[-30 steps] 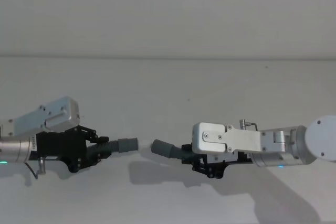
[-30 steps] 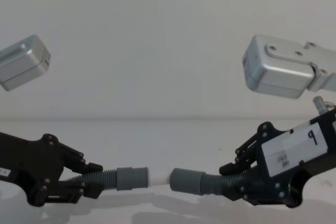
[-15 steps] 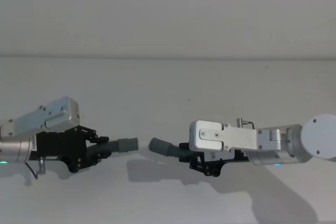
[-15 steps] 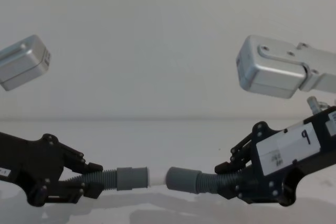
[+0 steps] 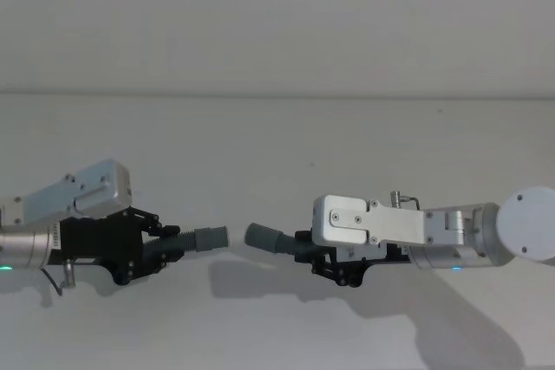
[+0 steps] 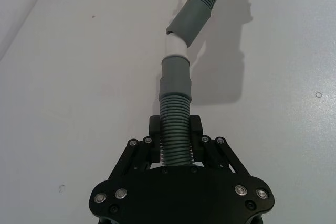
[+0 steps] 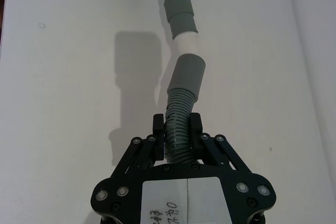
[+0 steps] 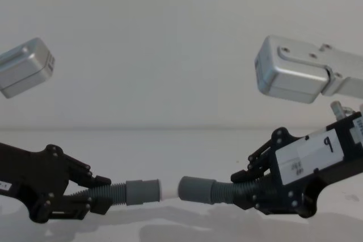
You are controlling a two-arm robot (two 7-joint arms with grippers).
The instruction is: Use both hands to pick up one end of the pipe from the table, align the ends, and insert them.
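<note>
Chest view: left gripper clamping spigot hose, right gripper clamping socket hose at lower centre; the socket cuff is sitting angled, risking jamming.

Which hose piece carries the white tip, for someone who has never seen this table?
Start from the white table: two grippers face each other just above it. The left gripper, the one without the label marked 9, grips a ribbed grey hose. Unlike the right gripper's plain-cuffed hose, its smooth collar ends in a short white tip.

Above the table, the left gripper holds the spigot hose at left, facing the right gripper's socket hose; ends near, seemingly touching.
</note>
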